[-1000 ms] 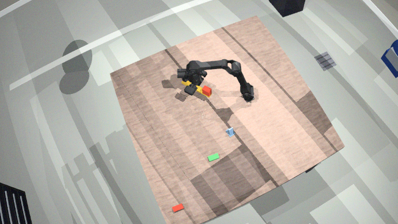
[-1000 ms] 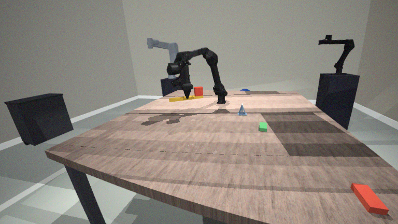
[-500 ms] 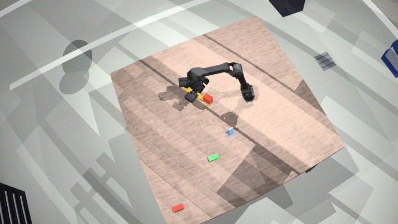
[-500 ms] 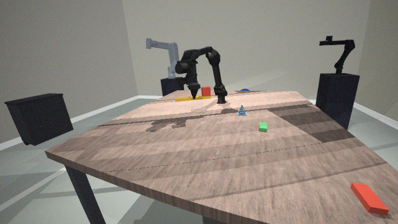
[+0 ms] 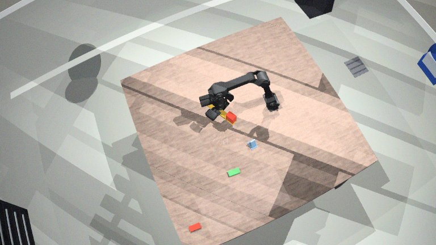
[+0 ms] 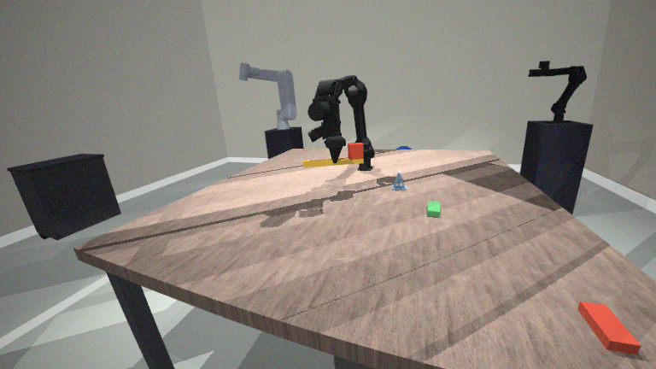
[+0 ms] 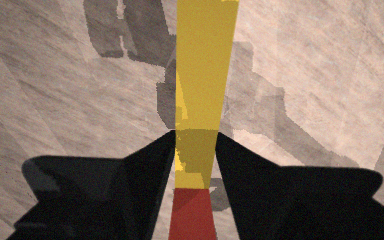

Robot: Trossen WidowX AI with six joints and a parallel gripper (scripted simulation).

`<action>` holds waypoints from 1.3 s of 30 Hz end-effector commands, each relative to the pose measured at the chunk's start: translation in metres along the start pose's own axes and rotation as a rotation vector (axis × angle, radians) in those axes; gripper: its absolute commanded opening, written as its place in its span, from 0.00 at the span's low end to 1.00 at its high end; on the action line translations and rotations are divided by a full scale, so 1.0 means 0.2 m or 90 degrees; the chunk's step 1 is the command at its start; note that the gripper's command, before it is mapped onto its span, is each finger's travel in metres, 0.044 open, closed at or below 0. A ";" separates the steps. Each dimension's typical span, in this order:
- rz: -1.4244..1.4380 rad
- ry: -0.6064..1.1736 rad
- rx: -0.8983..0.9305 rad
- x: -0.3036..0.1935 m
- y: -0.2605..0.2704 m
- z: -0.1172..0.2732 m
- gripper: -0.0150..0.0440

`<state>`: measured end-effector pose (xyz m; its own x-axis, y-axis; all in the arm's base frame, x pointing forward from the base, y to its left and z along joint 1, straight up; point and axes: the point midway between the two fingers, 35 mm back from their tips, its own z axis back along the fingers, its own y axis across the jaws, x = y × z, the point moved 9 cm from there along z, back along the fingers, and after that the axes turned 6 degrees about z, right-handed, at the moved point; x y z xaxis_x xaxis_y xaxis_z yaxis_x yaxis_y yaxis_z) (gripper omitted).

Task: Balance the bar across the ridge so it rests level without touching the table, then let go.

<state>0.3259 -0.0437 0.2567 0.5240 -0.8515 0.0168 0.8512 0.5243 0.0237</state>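
One camera looks down from high up, one looks across my table [image 5: 257,178] [image 6: 300,258], and one peers closely past my fingers.

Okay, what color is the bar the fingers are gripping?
Yellow, clearest in the wrist view.

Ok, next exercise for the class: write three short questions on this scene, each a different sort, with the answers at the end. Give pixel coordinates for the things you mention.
1. True or false: the black robot gripper [image 5: 219,109] [image 6: 336,159] [image 7: 195,135] has its fingers shut on the long yellow bar [image 5: 222,113] [image 6: 319,163] [image 7: 205,60].

2. Multiple choice: what sits on the bar near one end?
a) a green block
b) a red cube
c) a blue ridge

3. Fill in the gap: the small light-blue triangular ridge [image 5: 252,144] [image 6: 399,181] stands on the brown wooden table [image 5: 305,126] [image 6: 271,268], and the bar is ____ (on it / away from it).

Key: 1. true; 2. b; 3. away from it
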 end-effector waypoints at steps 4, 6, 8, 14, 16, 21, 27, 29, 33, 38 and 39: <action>-0.027 0.001 -0.001 -0.14 0.06 0.00 0.25; -0.034 0.001 0.000 -0.18 0.07 0.00 0.25; -0.041 0.002 0.000 -0.22 0.09 0.00 0.25; -0.062 0.003 0.000 -0.33 0.12 0.00 0.25; -0.069 0.003 0.000 -0.37 0.13 0.00 0.25; -0.086 0.004 0.000 -0.46 0.15 0.01 0.25; -0.108 0.006 0.000 -0.58 0.16 0.01 0.25; -0.115 0.006 0.000 -0.62 0.17 0.01 0.25; -0.130 0.007 0.000 -0.70 0.17 0.01 0.25; -0.148 0.008 0.000 -0.79 0.16 0.01 0.25; -0.151 0.008 0.000 -0.81 0.16 0.01 0.25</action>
<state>0.2779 0.1008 0.2569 0.3301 -0.9439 -0.0025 0.9437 0.3300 0.0254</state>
